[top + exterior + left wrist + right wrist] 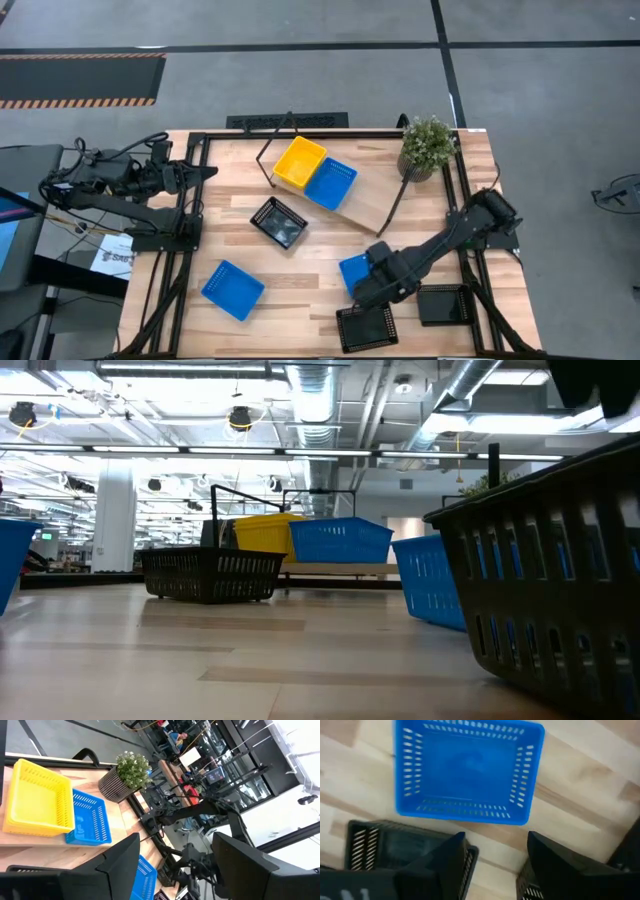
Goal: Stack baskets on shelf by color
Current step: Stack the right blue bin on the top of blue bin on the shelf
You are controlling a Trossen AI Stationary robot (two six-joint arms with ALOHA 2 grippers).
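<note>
Right gripper (368, 292) over the table's (310, 290) near right part, fingers spread, holding nothing — one finger (447, 865) above a black basket's (395, 847) slotted rim. Just beyond: blue basket (465, 770), rectangular plastic, slotted walls, flat on pale wood grain. Shelf (365, 205) carries a yellow basket (299, 162) and another blue one (331, 183), touching. Left gripper (205, 172) parked at left edge, part open.
</note>
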